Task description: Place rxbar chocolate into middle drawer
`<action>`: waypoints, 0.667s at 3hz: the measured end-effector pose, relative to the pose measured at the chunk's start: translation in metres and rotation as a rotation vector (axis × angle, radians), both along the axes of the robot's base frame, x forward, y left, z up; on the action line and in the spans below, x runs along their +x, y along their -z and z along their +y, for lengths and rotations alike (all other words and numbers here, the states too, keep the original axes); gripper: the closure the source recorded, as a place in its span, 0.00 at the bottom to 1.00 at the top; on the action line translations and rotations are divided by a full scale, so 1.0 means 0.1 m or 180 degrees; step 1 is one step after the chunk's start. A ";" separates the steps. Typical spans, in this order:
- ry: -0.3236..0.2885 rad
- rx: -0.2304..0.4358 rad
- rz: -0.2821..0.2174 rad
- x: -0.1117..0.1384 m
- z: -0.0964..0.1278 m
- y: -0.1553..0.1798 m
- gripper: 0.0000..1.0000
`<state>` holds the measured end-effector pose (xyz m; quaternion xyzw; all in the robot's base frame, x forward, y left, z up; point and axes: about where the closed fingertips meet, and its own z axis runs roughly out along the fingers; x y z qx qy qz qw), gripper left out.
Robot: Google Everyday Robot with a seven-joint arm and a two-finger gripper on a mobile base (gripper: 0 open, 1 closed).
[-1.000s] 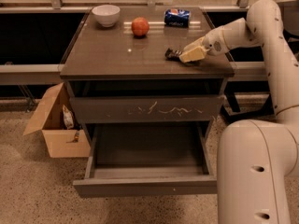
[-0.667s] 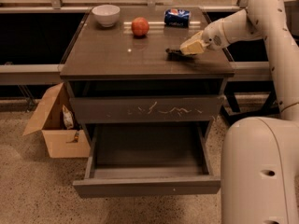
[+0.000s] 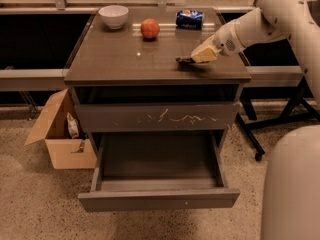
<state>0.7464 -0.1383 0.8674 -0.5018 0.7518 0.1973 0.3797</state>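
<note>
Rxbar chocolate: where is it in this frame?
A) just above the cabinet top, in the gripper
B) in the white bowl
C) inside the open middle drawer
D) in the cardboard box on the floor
A: the rxbar chocolate shows as a dark bar just above the cabinet top, held in the gripper; the middle drawer is pulled open below without it.

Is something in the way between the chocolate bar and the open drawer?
Nothing visible blocks it. The rxbar chocolate is just above the tabletop, held in the gripper. The middle drawer stands open below; the bar only has to clear the table edge and the shut scratched drawer front.
</note>
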 end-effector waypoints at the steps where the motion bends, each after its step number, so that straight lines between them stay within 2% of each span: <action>1: 0.0015 0.0104 0.0260 -0.65 0.28 0.25 1.00; 2: 0.0015 0.0104 0.0260 -0.65 0.28 0.25 1.00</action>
